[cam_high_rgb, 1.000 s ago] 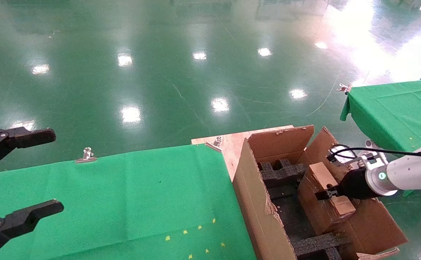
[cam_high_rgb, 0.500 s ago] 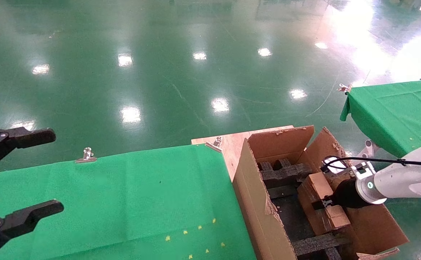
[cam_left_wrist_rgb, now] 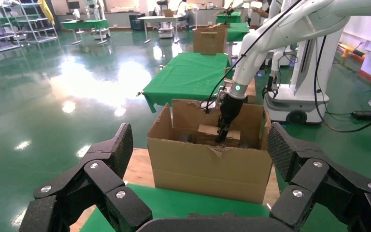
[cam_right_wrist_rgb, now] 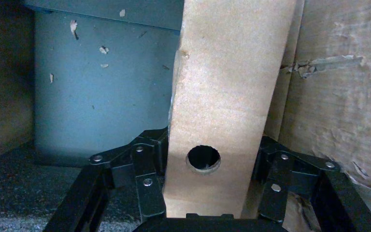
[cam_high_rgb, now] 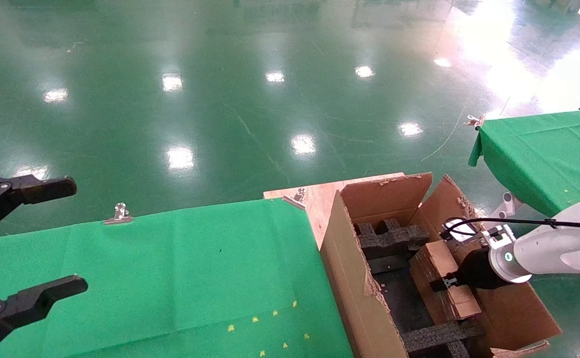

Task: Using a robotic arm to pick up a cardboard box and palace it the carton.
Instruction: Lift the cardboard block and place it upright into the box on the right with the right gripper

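Note:
My right gripper [cam_high_rgb: 445, 284], on the white arm [cam_high_rgb: 558, 251], is shut on the small brown cardboard box [cam_high_rgb: 439, 259] and holds it low inside the large carton [cam_high_rgb: 354, 293], near its right wall. In the right wrist view the box [cam_right_wrist_rgb: 227, 87] with its round hole fills the space between the black fingers [cam_right_wrist_rgb: 147, 169] of the gripper [cam_right_wrist_rgb: 212, 145]. The left wrist view shows the carton [cam_left_wrist_rgb: 207, 166], the box [cam_left_wrist_rgb: 206, 131] and the right arm [cam_left_wrist_rgb: 229, 108] from afar. My left gripper [cam_high_rgb: 56, 238] is open and empty at the far left, and its own view [cam_left_wrist_rgb: 200, 145] shows the same.
Black foam inserts [cam_high_rgb: 391, 236] lie in the carton. The carton stands on a wooden board [cam_high_rgb: 319, 196] beside the green-clothed table [cam_high_rgb: 170, 278], which has a metal clip [cam_high_rgb: 119, 214] at its far edge. A second green table [cam_high_rgb: 543, 154] stands at the right. Shiny green floor lies beyond.
My right gripper has moved down and a little left, taking the cardboard box deeper into the carton. The left arm has not moved.

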